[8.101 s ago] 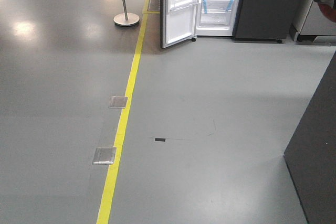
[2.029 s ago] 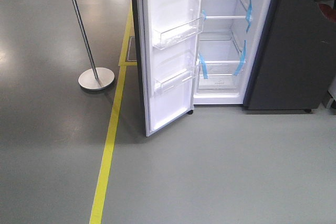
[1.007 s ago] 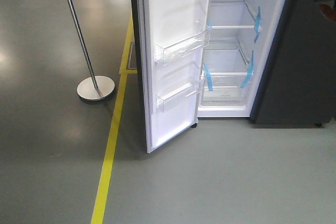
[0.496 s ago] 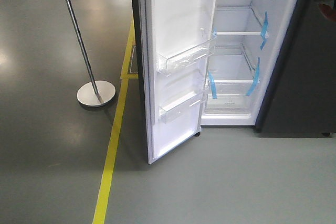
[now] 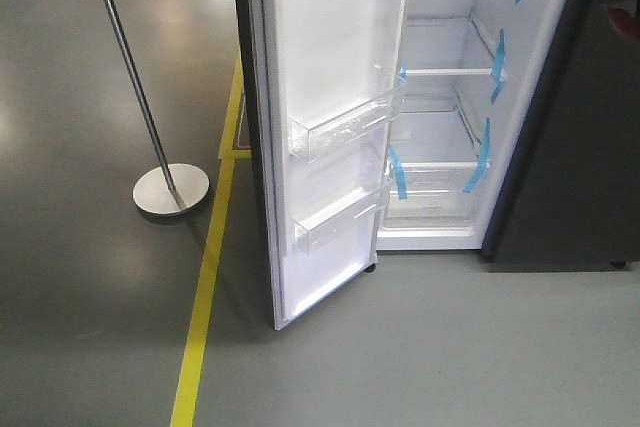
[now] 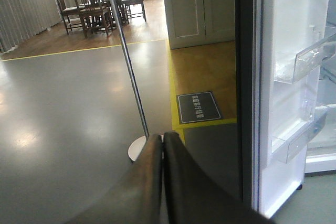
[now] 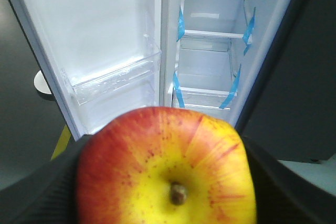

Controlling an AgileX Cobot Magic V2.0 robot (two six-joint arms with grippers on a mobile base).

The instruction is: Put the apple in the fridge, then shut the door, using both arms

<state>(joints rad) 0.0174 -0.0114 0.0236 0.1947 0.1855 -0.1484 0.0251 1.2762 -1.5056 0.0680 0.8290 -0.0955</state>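
The apple (image 7: 165, 166), red with a yellow patch round its stem, fills the bottom of the right wrist view. My right gripper (image 7: 165, 192) is shut on it, with dark fingers (image 7: 47, 190) on both sides. Straight ahead stands the fridge (image 5: 440, 47), white inside, its glass shelves (image 5: 450, 72) marked by blue tape. Its door (image 5: 330, 77) stands wide open to the left, with empty clear bins (image 5: 345, 122). My left gripper (image 6: 163, 142) is shut on nothing, low and left of the door (image 6: 286, 35). The apple is still outside the fridge (image 7: 212, 19).
A metal stanchion pole with a round base (image 5: 170, 190) stands left of the door. A yellow floor line (image 5: 205, 287) runs past it. A darker grey panel (image 5: 580, 147) adjoins the fridge on the right. A floor plate (image 6: 198, 107) and distant chairs (image 6: 89, 1) lie beyond.
The front view has come much closer to the fridge, which was far across the floor eight seconds ago. In the last half second the door and pole slid slightly left in the frame.
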